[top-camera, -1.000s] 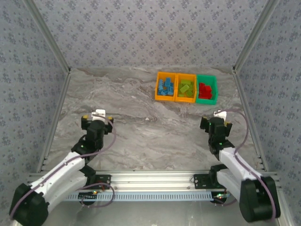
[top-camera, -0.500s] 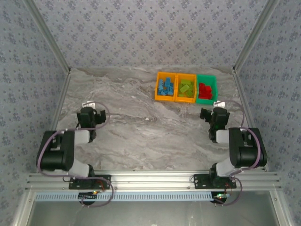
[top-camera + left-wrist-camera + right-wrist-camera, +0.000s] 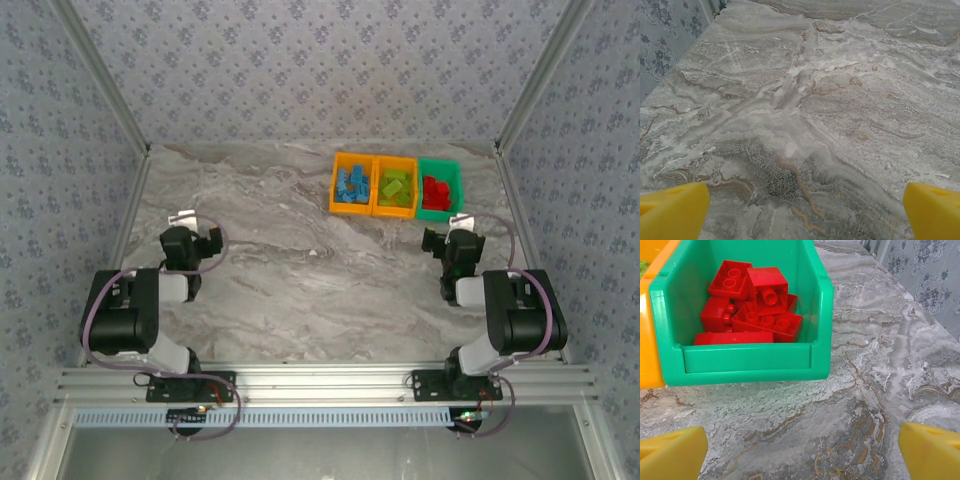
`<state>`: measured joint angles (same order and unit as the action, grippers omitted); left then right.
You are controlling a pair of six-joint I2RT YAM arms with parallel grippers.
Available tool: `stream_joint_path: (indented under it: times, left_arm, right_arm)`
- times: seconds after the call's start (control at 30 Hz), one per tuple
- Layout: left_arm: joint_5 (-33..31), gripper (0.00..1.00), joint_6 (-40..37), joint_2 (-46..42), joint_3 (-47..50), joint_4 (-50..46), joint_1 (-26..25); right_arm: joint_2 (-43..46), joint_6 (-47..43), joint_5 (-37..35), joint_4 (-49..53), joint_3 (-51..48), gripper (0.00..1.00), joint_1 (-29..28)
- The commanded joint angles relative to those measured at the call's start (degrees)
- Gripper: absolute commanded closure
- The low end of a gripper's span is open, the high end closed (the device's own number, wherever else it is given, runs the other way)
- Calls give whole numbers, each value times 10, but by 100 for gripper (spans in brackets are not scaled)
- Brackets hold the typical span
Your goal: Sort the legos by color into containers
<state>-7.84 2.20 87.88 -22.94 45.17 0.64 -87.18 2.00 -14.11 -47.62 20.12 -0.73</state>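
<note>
Sorting looks finished: at the upper right of the top view the blue legos (image 3: 350, 186) lie in the left bin (image 3: 334, 190), the lime legos (image 3: 396, 186) in the middle bin (image 3: 395, 159), and the red legos (image 3: 752, 305) in the green bin (image 3: 747, 360). What is left is to park, best done with the wide-open, empty left claw (image 3: 192, 240) and right claw (image 3: 452, 240) lifted off the table (image 3: 805, 100) and clear of the bins. Compared with a second ago, both arms have folded back over their bases at lower left and lower right, while the bins and legos have not moved.

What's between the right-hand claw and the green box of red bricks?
Just bare marble tabletop, seen in the right wrist view, separates the right gripper from the green bin.
</note>
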Motion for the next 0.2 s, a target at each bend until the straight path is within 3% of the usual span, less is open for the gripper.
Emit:
stream_joint_path:
  times: [0.0, 0.17]
  left_arm:
    - [13, 1, 4, -2, -3, 19, 0]
    - [12, 1, 4, -2, -3, 20, -1]
  right_arm:
    - [0, -10, -10, -15, 9, 0, 1]
    - [0, -9, -7, -19, 6, 0, 3]
